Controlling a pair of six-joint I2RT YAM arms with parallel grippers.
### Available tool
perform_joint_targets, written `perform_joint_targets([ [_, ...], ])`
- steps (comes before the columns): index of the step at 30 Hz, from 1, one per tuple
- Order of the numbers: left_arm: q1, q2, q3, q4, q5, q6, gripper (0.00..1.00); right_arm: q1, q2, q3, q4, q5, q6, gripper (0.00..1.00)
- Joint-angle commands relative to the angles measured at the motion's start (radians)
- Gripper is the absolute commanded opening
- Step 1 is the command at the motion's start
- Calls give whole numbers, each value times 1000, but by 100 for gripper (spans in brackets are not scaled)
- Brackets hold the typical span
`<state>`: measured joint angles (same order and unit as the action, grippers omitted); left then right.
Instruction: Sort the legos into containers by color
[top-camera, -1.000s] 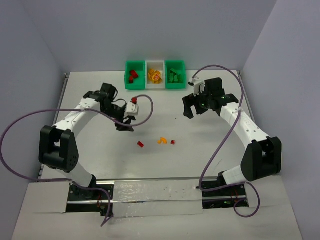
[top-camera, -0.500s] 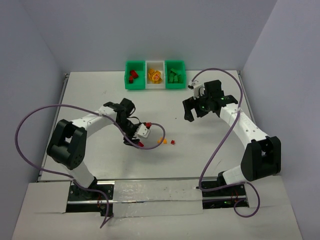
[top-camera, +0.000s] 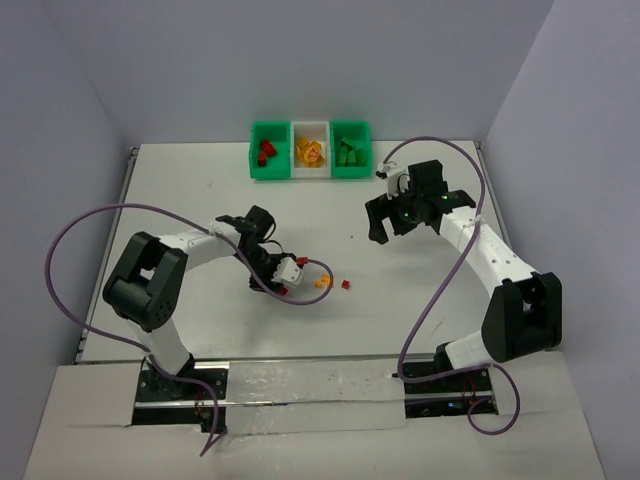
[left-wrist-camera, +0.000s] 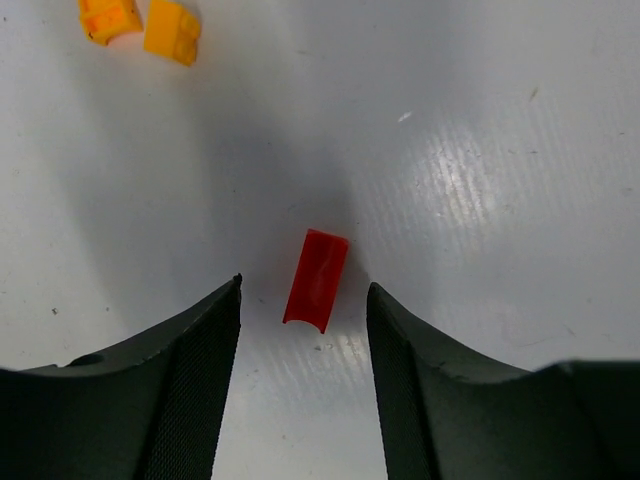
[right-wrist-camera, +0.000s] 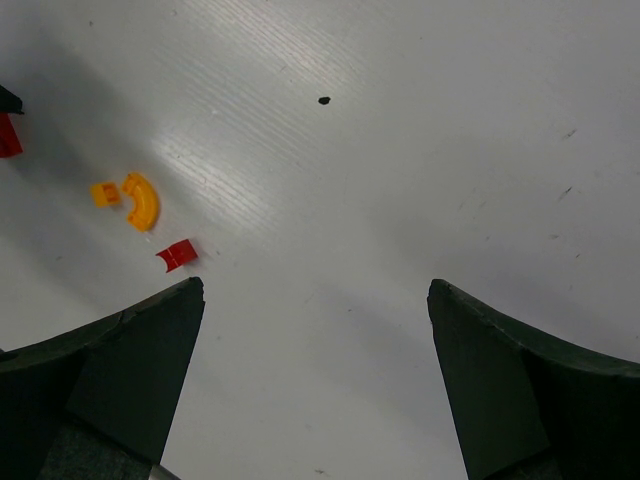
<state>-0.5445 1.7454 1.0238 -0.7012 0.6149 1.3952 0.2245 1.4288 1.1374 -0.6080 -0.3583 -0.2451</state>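
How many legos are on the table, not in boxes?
4. One red brick lies between the left gripper's fingers; a small orange piece and a curved orange piece sit together nearby; a second red brick lies just past them. The arms could hide more.

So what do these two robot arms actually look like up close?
The left arm and right arm have white links between chunky black joints, each trailing a looping purple cable. The left gripper and right gripper end in two broad black fingers. A small white block sits at each wrist.
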Motion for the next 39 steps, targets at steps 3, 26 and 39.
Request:
perform_joint_targets([
  [3, -15, 6, -11, 39, -44, 39, 41, -7, 8, 18, -16, 2, -17, 100],
  [26, 366, 282, 813, 292, -126, -1099, 0, -1, 40, 45, 7, -51, 26, 100],
  [39, 364, 604, 1154, 535, -320, -1274, 7, 1, 81, 54, 21, -53, 45, 100],
])
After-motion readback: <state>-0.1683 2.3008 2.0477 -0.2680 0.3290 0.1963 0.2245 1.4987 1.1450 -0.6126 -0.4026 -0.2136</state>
